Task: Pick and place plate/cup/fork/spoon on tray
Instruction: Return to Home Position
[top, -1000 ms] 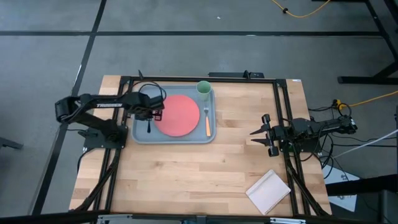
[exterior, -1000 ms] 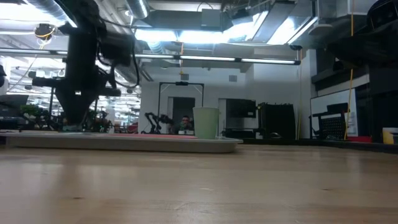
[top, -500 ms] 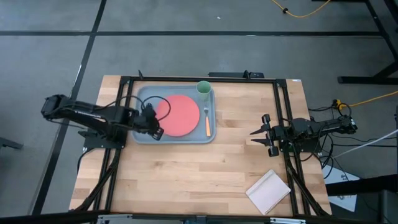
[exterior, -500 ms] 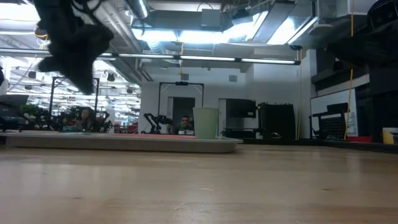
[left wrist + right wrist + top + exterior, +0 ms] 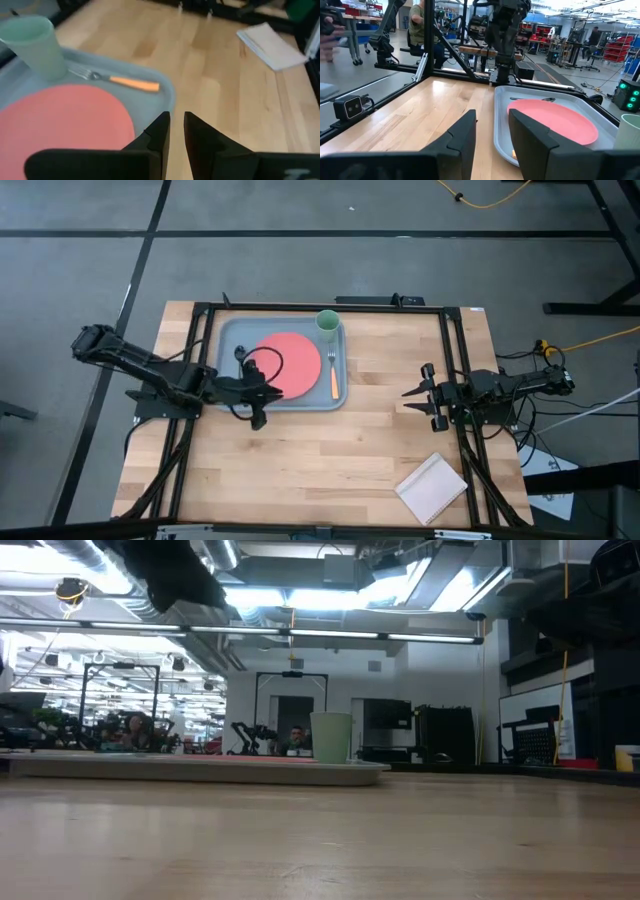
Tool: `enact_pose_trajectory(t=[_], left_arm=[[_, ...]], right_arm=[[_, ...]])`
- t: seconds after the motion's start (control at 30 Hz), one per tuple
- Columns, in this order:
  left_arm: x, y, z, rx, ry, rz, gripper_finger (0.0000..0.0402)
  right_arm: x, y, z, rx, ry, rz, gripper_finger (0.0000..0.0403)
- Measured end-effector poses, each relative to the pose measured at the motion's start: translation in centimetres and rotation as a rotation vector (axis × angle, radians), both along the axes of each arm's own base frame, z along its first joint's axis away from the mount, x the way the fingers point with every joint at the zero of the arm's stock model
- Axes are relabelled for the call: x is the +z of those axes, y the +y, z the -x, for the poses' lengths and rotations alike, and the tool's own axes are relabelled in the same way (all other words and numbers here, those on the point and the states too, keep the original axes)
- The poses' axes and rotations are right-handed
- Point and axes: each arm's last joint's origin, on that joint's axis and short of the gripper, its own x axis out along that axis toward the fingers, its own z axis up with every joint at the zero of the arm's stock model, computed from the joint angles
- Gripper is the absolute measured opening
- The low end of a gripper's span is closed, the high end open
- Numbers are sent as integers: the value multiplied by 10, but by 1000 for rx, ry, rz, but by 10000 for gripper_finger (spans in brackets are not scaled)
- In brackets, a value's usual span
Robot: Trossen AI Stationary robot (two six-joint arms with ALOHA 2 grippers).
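The grey-blue tray lies at the table's far left. On it lie the coral plate, the fork at its right side, and the pale green cup, which stands in its far right corner. The dark spoon lies on the tray's left part; in the high view its bowl shows beside my left arm. My left gripper hangs high over the tray's near left part, pointing toward the table's right edge, empty, its fingers a narrow gap apart. My right gripper waits open at the right.
A white notepad lies near the table's near right corner. Bare wood lies between the tray and my right gripper. Black frame rails run along the table's sides. A person sits beyond the table.
My left gripper has risen from the tray's left part, where the spoon stays lying. It has gone up and toward the table's near edge, and has tipped from pointing down to pointing toward the right edge.
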Motion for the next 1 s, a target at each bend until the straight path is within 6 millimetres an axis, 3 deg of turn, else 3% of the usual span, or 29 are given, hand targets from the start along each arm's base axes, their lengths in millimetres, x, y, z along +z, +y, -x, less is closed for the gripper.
enact_pose_trajectory(t=[0.13, 0.4, 0.57, 0.7, 0.83, 1.0], left_arm=[[-5, -1, -1, 22, 32, -66, 49], [-4, -3, -1, 12, 19, -31, 49], [3, -2, 0, 86, -28, -243, 49], [12, -3, 15, -61, -77, -335, 49], [15, 2, 39, -156, -204, -305, 49], [-7, 7, 59, -273, -376, -386, 49]], right_arm=[[0, 0, 0, 0, 0, 0, 122], [0, 0, 0, 0, 0, 0, 122], [0, 0, 0, 0, 0, 0, 122], [0, 0, 0, 0, -1, 0, 122], [0, 0, 0, 0, -1, 0, 122], [0, 0, 0, 0, 0, 0, 122]])
